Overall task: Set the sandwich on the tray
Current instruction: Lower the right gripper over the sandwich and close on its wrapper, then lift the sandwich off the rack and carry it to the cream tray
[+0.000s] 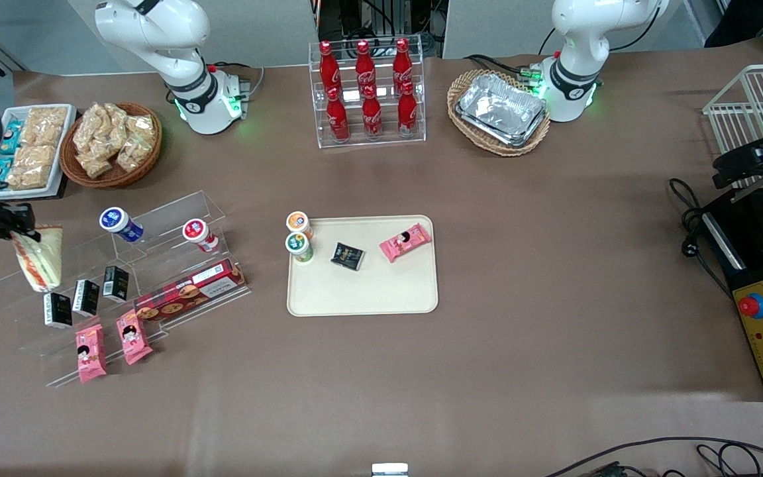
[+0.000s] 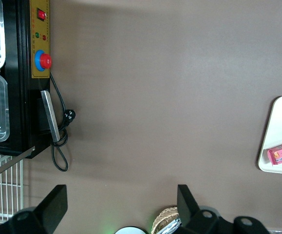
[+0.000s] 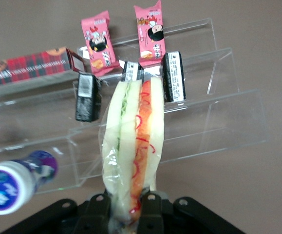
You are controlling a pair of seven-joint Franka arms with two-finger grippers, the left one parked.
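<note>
While clamped, hand [image 3: 126, 207] grips sandwich [image 3: 133, 146] (wrapped).

I see a wide table [image 1: 554, 265] with a bare brown top under soft even light, a black control box [image 1: 762, 318] at the parked arm's end.

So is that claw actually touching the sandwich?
Touching. In the right wrist view the gripper is shut on the sandwich, its fingers pinching the wrapped end.
</note>
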